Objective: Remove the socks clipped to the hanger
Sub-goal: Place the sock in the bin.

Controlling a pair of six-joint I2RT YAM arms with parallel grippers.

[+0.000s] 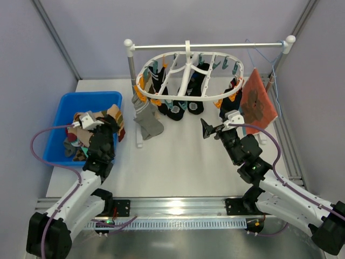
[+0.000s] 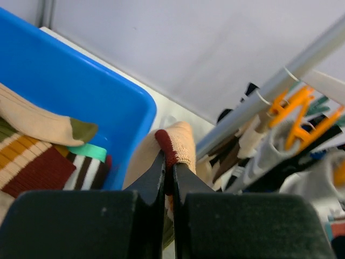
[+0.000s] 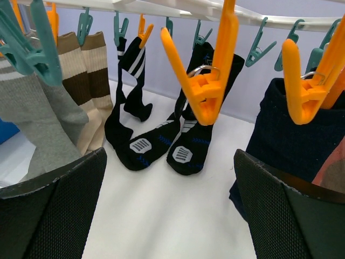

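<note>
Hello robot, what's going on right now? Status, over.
Left gripper shut on beige sock, at blue bin edge. Right gripper open, facing hanger. Several socks clipped on. No obstruction seen.

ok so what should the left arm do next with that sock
Probably nudge the left gripper further over the blue plastic bin before letting go: it is shut on a beige sock with a dark red band, which in the wrist view hangs by the bin's corner rim, not clearly above the socks piled inside.
</note>
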